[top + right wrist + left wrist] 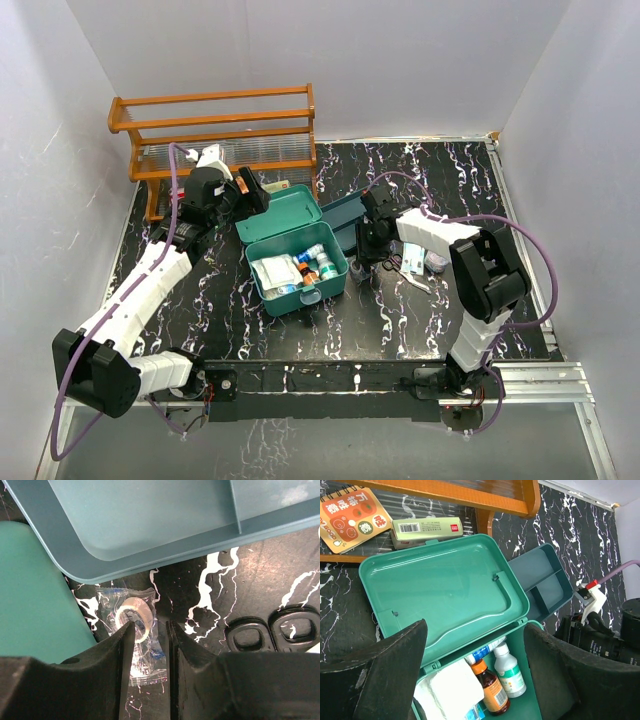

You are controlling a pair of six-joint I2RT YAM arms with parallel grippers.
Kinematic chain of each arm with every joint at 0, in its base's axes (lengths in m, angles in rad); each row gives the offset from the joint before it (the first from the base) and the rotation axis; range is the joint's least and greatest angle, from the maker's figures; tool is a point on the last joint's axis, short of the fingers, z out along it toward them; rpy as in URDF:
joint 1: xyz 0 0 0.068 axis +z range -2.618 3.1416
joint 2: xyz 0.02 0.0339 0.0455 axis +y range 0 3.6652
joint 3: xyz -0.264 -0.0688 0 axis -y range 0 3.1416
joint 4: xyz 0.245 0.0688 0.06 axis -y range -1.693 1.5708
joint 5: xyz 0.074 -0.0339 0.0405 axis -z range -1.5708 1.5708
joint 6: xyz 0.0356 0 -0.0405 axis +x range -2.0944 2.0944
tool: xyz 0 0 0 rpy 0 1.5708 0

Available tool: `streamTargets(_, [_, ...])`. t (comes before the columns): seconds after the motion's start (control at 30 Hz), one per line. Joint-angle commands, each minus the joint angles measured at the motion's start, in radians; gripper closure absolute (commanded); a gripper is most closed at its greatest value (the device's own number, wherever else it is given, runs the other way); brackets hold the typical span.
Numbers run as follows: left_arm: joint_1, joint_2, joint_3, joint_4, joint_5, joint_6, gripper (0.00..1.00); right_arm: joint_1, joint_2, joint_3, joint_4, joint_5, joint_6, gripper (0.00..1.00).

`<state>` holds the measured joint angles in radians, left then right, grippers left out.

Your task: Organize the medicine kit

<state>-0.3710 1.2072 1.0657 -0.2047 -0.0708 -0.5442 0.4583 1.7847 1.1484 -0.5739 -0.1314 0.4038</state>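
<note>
Near edge of the black, white-veined desk (400,330): both arm bases, arms reaching away. The medicine kit (288,303) sits mid-desk, slightly left of centre, with its lid (440,585) thrown back and its inside full. In the box lie a brown bottle with an orange label (492,692), a white bottle (510,672) beside it and a white packet (450,690). Just right of the kit, the right claw (150,625) is low over a clear-wrapped tape roll (134,622) lying on the desk between the kit wall and the darker blue tray (150,525). Its jaws are only a narrow slit apart, one finger overlapping the roll; cannot tell if it grips the wrapper. Black scissor handles (270,635) lie near on its other side. The tray is empty and touches the kit's far right corner. The left claw (475,625) hangs above the raised lid, jaws spread wide, holding nothing. Beyond the lid are a green-and-white carton (427,530) and an orange spiral notebook (352,515). They lie at the foot of the brown slatted rack (215,125), which stands against the far wall on the left.
</note>
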Motion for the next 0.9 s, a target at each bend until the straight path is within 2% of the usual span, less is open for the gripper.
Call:
streamTargets(0.0, [0.003, -0.004, -0.001, 0.027, -0.001, -0.007, 0.23, 0.009, 0.01, 0.034, -0.007, -0.004, -0.033, 0.72])
streamTargets(0.47, [0.003, -0.009, 0.005, 0.022, -0.016, 0.006, 0.23, 0.025, 0.029, 0.014, 0.004, 0.038, -0.036, 0.81])
streamTargets(0.73, [0.003, -0.017, 0.004, 0.012, -0.026, 0.01, 0.23, 0.031, -0.016, -0.007, 0.014, 0.072, -0.029, 0.99])
streamTargets(0.87, [0.003, -0.022, -0.001, 0.008, -0.033, 0.009, 0.23, 0.031, -0.101, -0.034, 0.041, 0.082, -0.026, 1.0])
